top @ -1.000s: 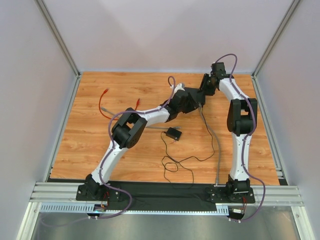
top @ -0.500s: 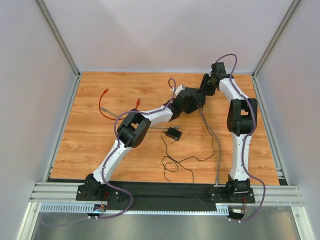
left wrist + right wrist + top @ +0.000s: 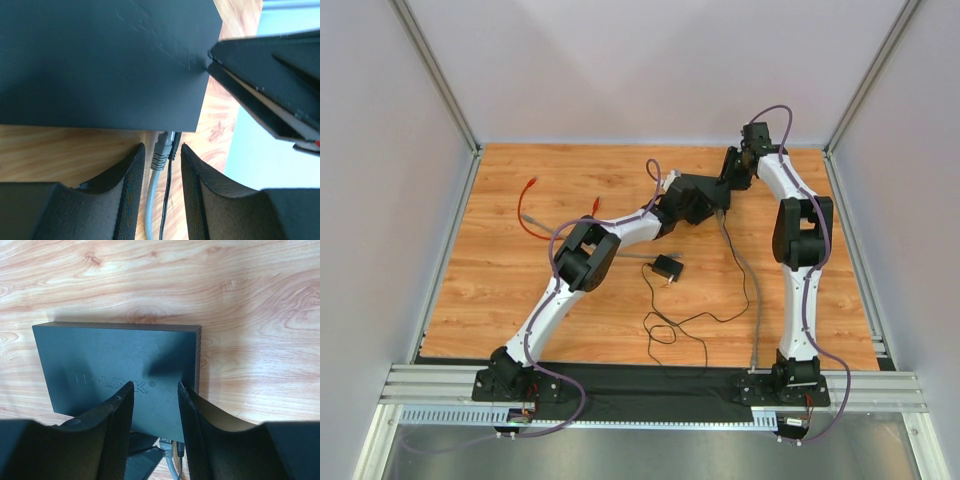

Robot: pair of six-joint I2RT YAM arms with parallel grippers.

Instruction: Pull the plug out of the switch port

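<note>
The black switch (image 3: pixel 110 365) lies flat on the wooden table, lettering on its top. In the port on its near edge sits a grey plug (image 3: pixel 161 150), its grey cable (image 3: pixel 752 290) trailing toward the front; a thin black cord (image 3: pixel 172 150) is plugged in right beside it. My left gripper (image 3: pixel 162 147) is open and straddles the plug and cord, with small gaps on both sides. My right gripper (image 3: pixel 155 385) is open, its fingers over the switch's top near that same edge. In the top view both grippers cover most of the switch.
A small black square adapter (image 3: pixel 667 267) with a looping thin cord lies at mid-table. A red cable (image 3: pixel 528 205) and a grey one (image 3: pixel 535 222) lie at the left. Side walls and metal posts frame the wooden table (image 3: pixel 520 290).
My left arm has pushed farther back toward the switch, bringing its fingers down around the plug. The right arm has held still.
</note>
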